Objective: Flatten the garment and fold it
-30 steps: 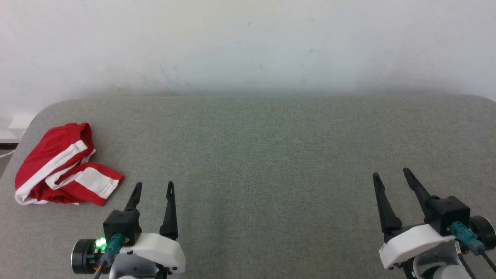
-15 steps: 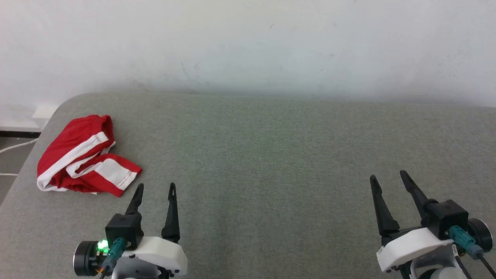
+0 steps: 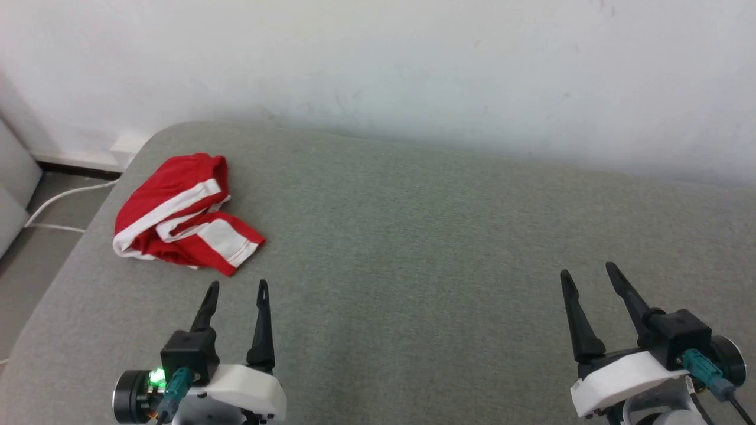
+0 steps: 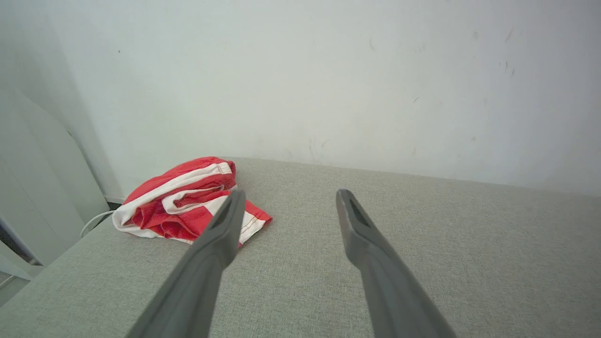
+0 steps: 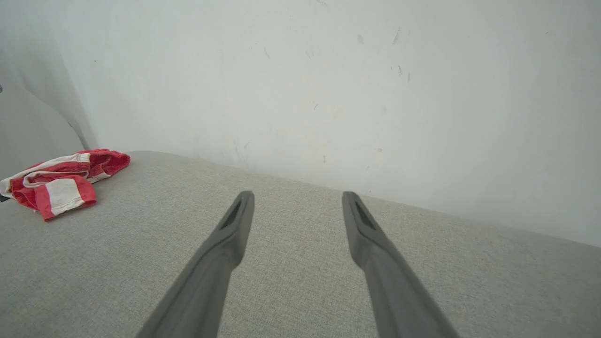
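Jaws of both grippers stand spread wide with nothing between them: left gripper at the near left, right gripper at the near right, both hovering over bare cloth with fingers pointing toward the far side. White wall runs behind, scuffed in places. Grey fabric-covered surface takes up most of the ground, its far-left corner rounded. Garment lies on that surface near the far-left corner, beyond the left gripper and slightly to its left, apart from its fingertips and well apart from the right gripper. Crumpled, not flat: red soft fabric heaped in folds. Long axis runs on a diagonal, near-left to far-right, marked by a wide white stripe along the upper fold. Gathered red end sits at the far-right of the heap. One leg is doubled over and points near-right, showing a white panel edged with a stitched red hem. Lettering cannot be made out. White cable lies on the floor off the left edge. Small green light glows at the left wrist.
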